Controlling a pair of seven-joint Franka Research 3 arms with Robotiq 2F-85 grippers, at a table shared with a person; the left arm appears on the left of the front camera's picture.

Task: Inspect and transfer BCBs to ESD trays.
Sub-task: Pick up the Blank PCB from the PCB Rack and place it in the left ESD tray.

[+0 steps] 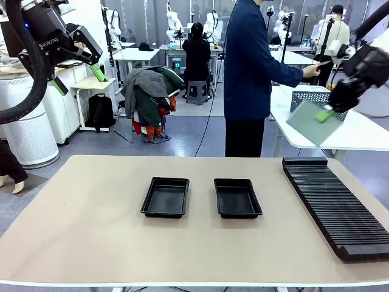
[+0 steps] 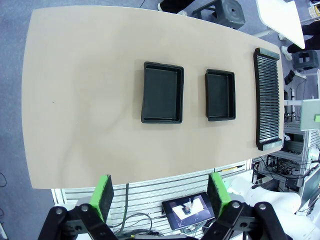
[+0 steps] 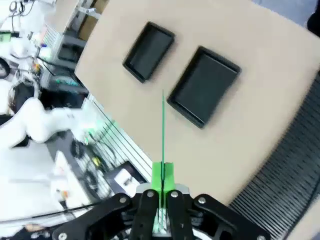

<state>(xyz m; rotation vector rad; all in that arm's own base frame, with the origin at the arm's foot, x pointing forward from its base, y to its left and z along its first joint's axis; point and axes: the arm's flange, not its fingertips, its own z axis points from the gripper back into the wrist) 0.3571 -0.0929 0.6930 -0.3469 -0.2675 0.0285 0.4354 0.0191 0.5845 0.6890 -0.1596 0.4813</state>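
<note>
1. Front view: right fingers [image 1: 326, 114] clamp BCB [image 1: 311, 123] by one edge, aloft, right of trays [image 1: 237, 214]; the thin grip could slip.
2. Left fingers [image 1: 98, 73] spread, empty, raised.
3. Tilted BCB may catch a rim.

Count for your record, positions taken from the ribbed slotted rack [image 1: 336, 204].

You have two ESD trays [image 1: 237, 198] [image 1: 165, 197], one just left of the rack and the other further left. You have one rack on one table [image 1: 79, 213]. One BCB [image 1: 313, 123] is above the rack's far end, and one grey mesh basket [image 1: 304, 97] is beyond it. There are two grippers, the left gripper [image 1: 79, 79] and the right gripper [image 1: 326, 113]. One person [image 1: 246, 73] stands beyond the rack's far end.
</note>
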